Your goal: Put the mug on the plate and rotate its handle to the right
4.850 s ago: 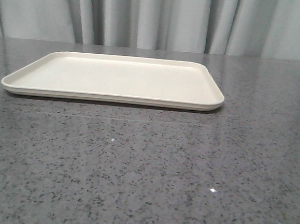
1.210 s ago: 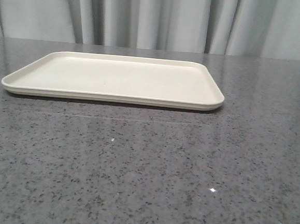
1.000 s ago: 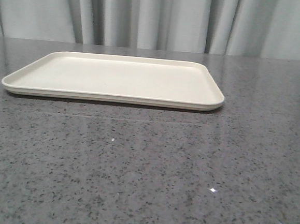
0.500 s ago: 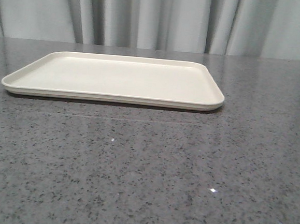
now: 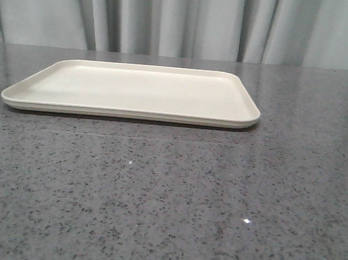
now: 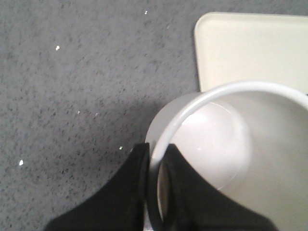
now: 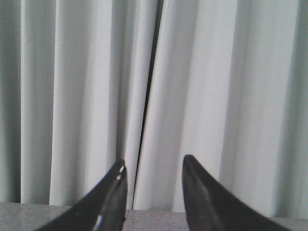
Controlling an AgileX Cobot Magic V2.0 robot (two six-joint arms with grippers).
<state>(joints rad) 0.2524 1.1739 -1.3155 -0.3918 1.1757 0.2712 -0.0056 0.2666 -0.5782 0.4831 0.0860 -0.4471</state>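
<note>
Grey table (image 5: pixel 168 202): 1 plate (image 5: pixel 135 91), 1 mug (image 6: pixel 226 144), 2 grippers.

front: low, forward | left wrist: close, downward; both show plate (image 5: pixel 135 91) (image 6: pixel 250 48) | right wrist: faces curtain (image 7: pixel 192 96)

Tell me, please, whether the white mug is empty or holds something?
Empty: the left wrist view looks into the white mug, pinched at its rim by the left pincer, showing only its bare white bottom.
</note>
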